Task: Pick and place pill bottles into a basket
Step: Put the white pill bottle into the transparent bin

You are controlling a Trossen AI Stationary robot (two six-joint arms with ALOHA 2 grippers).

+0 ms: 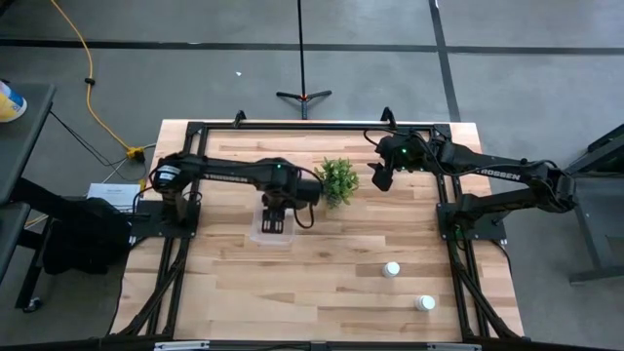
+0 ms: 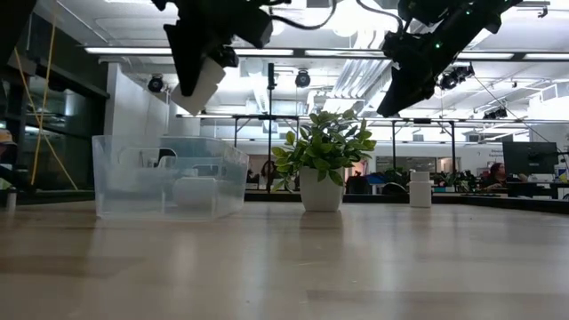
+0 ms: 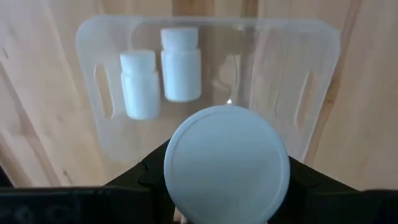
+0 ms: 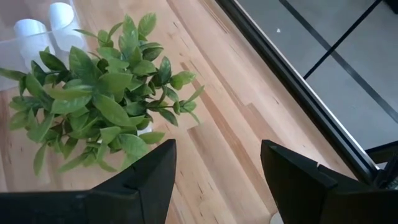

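**Left arm holding a bottle above the clear bin; right arm raised beside the plant**

The left gripper (image 1: 276,220) hangs above the clear, transparent rectangular plastic bin with rounded corners (image 1: 257,234), which sits on the light wooden slatted table (image 1: 322,283) just left of the small green leafy plant in a white pot (image 1: 337,179). Its fingers are pinched on a small white cylindrical pill bottle with a white cap (image 3: 227,163); in the left wrist view the bottle's round end fills the space between the two dark fingers, directly over the bin. In the low view the held bottle (image 2: 199,85) is tilted and well clear of the bin's rim (image 2: 169,140).

Two white pill bottles lie on their sides in the bin, side by side and near one end: one (image 3: 140,84) and its neighbour (image 3: 181,64). How many more lie in the bin cannot be told.

Two further white pill bottles stand upright on the open table toward the right front: one (image 1: 391,269) and another (image 1: 425,303) nearer the table's edge, well apart from the bin.

The right gripper (image 1: 381,177) is raised above the table just right of the plant. Its fingers (image 4: 143,180) are spread apart, with nothing between them.
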